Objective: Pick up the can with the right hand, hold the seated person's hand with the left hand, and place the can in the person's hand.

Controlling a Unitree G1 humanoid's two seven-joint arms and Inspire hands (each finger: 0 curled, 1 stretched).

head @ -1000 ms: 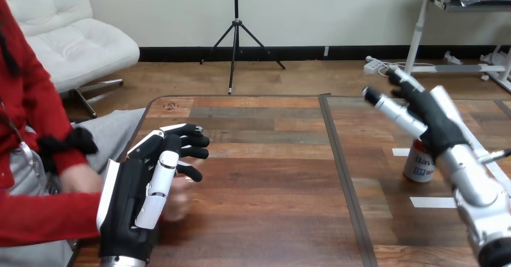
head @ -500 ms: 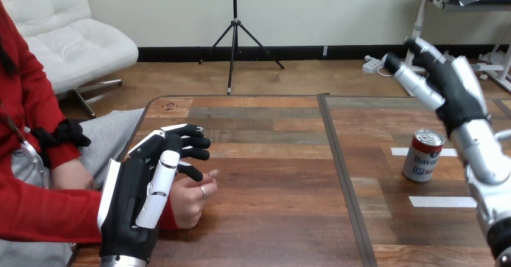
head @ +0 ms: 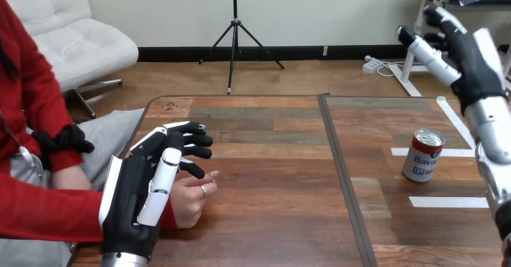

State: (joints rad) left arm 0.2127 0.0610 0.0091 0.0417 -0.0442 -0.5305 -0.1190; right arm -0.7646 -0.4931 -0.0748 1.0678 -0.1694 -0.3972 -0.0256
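1 upright can [head: 423,155]; right hand [head: 476,62] hovers apart, left hand [head: 135,201] beside person's hand [head: 190,197]

Left hand [head: 129,197] hovers above the table, fingers loosely bent; right hand [head: 476,62] raised high, fingers spread.

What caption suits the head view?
Right hand hovers apart from the upright red-and-white metal can; left hand beside the person's hand on the wooden table.
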